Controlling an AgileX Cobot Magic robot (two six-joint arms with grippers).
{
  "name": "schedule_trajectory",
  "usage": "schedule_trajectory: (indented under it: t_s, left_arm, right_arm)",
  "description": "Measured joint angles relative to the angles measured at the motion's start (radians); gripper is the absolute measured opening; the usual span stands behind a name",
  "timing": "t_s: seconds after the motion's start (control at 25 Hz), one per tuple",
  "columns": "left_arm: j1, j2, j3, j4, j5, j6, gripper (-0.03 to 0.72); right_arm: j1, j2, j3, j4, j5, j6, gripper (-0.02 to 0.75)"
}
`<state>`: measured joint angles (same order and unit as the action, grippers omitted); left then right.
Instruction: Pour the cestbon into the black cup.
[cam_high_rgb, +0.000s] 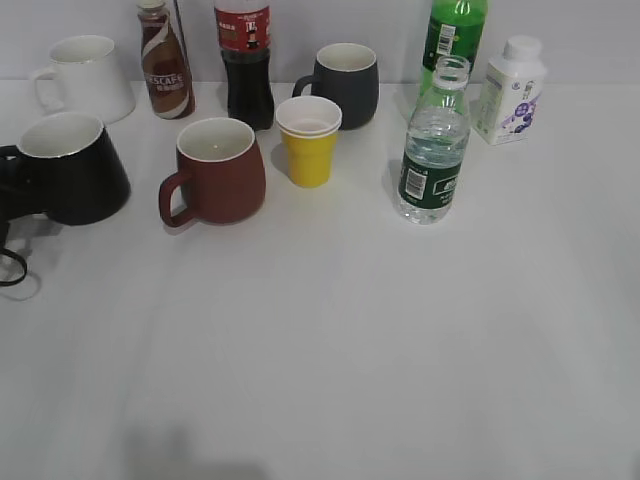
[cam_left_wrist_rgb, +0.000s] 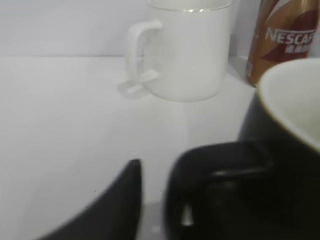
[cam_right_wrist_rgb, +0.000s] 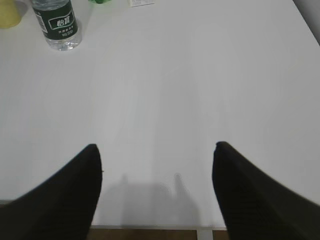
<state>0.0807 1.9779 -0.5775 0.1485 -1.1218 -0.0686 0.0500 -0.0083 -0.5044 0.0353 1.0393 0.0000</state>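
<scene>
The cestbon (cam_high_rgb: 433, 150), a small clear bottle with a dark green label and no cap, stands upright right of centre. It also shows at the top left of the right wrist view (cam_right_wrist_rgb: 56, 22). The black cup (cam_high_rgb: 70, 175) stands at the far left, its handle pointing left. My left gripper (cam_high_rgb: 8, 205) is at that handle. In the left wrist view, the left finger of this gripper (cam_left_wrist_rgb: 155, 200) sits just outside the handle of the black cup (cam_left_wrist_rgb: 290, 165) with a gap between; the right finger is hidden. My right gripper (cam_right_wrist_rgb: 155, 147) is open and empty near the table's front edge.
A brown-red mug (cam_high_rgb: 215, 172), a yellow cup (cam_high_rgb: 308, 140) and a dark grey mug (cam_high_rgb: 345, 85) stand between cup and bottle. A white mug (cam_high_rgb: 85, 78), a Nescafe bottle (cam_high_rgb: 165, 62), a cola bottle (cam_high_rgb: 244, 60), a green soda bottle (cam_high_rgb: 455, 35) and a white milk bottle (cam_high_rgb: 510, 90) line the back.
</scene>
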Motion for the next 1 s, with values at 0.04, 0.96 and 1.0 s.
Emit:
schedule_trajectory:
  t_s: [0.04,0.96,1.0]
  left_arm:
    - [0.000,0.004,-0.002,0.007,-0.009,0.000,0.143]
    - [0.000,-0.382,0.004,0.055,0.196,-0.013,0.037]
    - [0.000,-0.393,0.004,0.056,0.208,-0.013,0.037]
  right_arm:
    - [0.000,0.000,0.000,0.000,0.000,0.000,0.519]
    - [0.017,0.913,-0.036,0.955,-0.963,-0.924,0.500]
    - [0.042,0.940,-0.036,0.963,-0.989,-0.949,0.500]
